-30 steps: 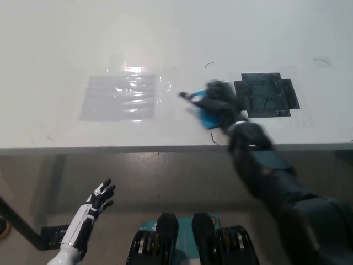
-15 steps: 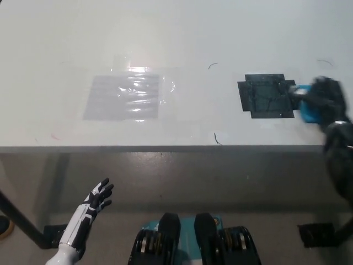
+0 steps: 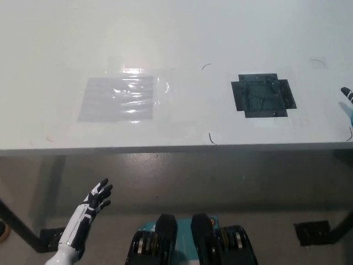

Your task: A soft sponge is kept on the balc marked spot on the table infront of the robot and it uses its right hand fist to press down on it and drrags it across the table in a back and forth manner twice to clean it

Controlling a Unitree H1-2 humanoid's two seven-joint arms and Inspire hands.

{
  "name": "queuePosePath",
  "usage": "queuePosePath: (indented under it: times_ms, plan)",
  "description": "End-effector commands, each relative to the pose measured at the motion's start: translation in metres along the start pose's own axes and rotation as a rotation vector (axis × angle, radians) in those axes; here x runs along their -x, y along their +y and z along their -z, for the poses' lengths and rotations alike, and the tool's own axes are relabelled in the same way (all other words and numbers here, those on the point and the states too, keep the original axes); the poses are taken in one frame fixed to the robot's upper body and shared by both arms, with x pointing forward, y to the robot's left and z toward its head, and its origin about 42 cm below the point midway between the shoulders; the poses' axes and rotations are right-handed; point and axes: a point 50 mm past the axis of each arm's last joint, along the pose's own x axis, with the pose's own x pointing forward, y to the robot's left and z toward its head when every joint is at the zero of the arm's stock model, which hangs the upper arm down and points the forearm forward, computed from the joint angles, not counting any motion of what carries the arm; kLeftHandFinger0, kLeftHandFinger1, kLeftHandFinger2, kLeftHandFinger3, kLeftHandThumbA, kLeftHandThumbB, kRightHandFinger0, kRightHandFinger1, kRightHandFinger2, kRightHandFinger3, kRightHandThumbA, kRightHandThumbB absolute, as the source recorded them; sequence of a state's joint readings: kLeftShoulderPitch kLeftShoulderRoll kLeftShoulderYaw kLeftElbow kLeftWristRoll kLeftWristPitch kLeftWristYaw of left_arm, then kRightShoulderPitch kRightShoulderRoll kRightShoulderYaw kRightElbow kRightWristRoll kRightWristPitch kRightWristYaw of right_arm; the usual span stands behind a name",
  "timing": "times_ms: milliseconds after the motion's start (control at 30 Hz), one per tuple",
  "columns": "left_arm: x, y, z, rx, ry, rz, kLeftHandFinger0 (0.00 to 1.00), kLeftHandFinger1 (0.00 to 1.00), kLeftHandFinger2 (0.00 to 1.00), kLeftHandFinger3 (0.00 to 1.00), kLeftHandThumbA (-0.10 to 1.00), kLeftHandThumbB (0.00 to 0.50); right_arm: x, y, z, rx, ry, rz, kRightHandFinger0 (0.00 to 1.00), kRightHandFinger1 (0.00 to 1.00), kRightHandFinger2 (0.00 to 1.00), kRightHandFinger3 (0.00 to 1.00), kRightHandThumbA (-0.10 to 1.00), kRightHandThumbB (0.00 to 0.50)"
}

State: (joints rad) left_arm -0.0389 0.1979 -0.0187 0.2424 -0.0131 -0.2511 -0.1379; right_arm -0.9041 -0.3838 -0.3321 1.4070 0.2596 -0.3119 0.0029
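Observation:
The black marked spot [image 3: 263,95] lies bare on the right part of the white table [image 3: 182,38]. My black right hand [image 3: 347,93] shows only as a small dark tip at the picture's right edge, to the right of the mark. Just below that tip, a sliver of the blue sponge [image 3: 351,112] peeks in at the edge; the rest of it is out of frame. My white left hand [image 3: 88,212] hangs below the table's front edge at the lower left, fingers spread, holding nothing.
A grey patch under shiny clear tape [image 3: 118,97] lies on the table's left half. Small dark scribble marks [image 3: 211,138] sit near the front edge [image 3: 165,148]. Dark table legs and feet [image 3: 311,232] stand on the floor below.
My right hand, pressing the blue sponge, swept right from the table's middle, past the black mark, and is now almost out of the picture. The left hand stayed put.

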Motion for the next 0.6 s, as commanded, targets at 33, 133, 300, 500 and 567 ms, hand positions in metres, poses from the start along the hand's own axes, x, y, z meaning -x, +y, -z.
queuePosePath:
  times_ms: [33, 133, 300, 500, 567]
  plan:
    - [-0.005, 0.005, -0.009, 0.002, -0.052, -0.006, 1.00, 1.00, 1.00, 1.00, 1.00, 0.500, 0.010, 0.024, 0.029, 0.000, 0.099, -0.026, 0.00, 0.00, 0.23, 0.20, 1.00, 0.175]
    - [-0.004, 0.004, -0.008, -0.001, -0.050, -0.013, 1.00, 1.00, 1.00, 1.00, 1.00, 0.500, 0.012, 0.054, 0.030, 0.011, 0.091, -0.090, 0.00, 0.00, 0.15, 0.09, 1.00, 0.172]
    - [-0.005, 0.003, -0.009, -0.001, -0.044, -0.010, 1.00, 1.00, 1.00, 1.00, 1.00, 0.500, 0.019, 0.116, 0.026, -0.018, 0.073, -0.194, 0.00, 0.00, 0.00, 0.00, 1.00, 0.191]
    - [-0.004, 0.004, -0.009, 0.005, -0.049, -0.013, 1.00, 1.00, 1.00, 1.00, 1.00, 0.500, 0.037, 0.186, 0.027, -0.055, 0.086, -0.302, 0.00, 0.00, 0.00, 0.00, 1.00, 0.178]
    - [-0.004, 0.004, -0.008, 0.008, -0.049, -0.012, 1.00, 1.00, 1.00, 1.00, 1.00, 0.500, 0.040, 0.196, 0.028, -0.064, 0.093, -0.325, 0.00, 0.00, 0.00, 0.00, 1.00, 0.182]
